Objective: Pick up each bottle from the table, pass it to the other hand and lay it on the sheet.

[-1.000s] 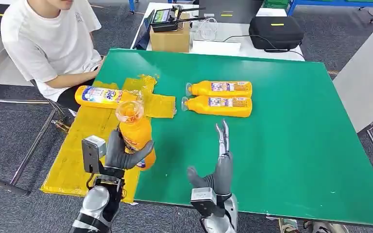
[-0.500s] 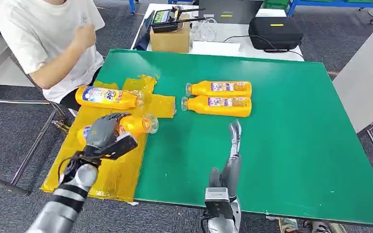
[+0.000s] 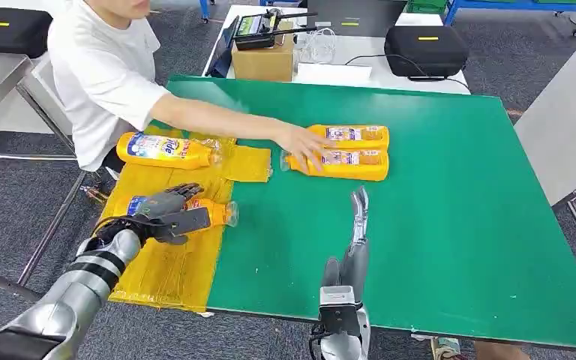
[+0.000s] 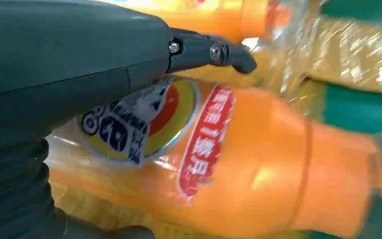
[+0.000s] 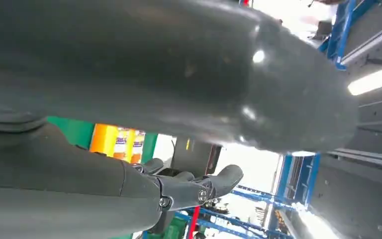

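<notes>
My left robot hand (image 3: 166, 212) lies over an orange bottle (image 3: 195, 213) that rests on its side on the yellow sheet (image 3: 165, 270), cap end at the sheet's edge toward the green table (image 3: 435, 225). In the left wrist view the fingers (image 4: 219, 52) arch across the bottle's (image 4: 238, 164) label with the palm against its body, but the hand is open and not gripping the bottle, which rests on the sheet. A second bottle (image 3: 166, 148) lies on the sheet farther back, near the person. My right robot hand (image 3: 354, 240) stands edge-up over the table near the front, fingers straight and extended, holding nothing. Well beyond it, two more bottles (image 3: 345, 154) lie side by side on the table, and the person's hand (image 3: 304, 146) reaches across and rests on them at their cap ends.
</notes>
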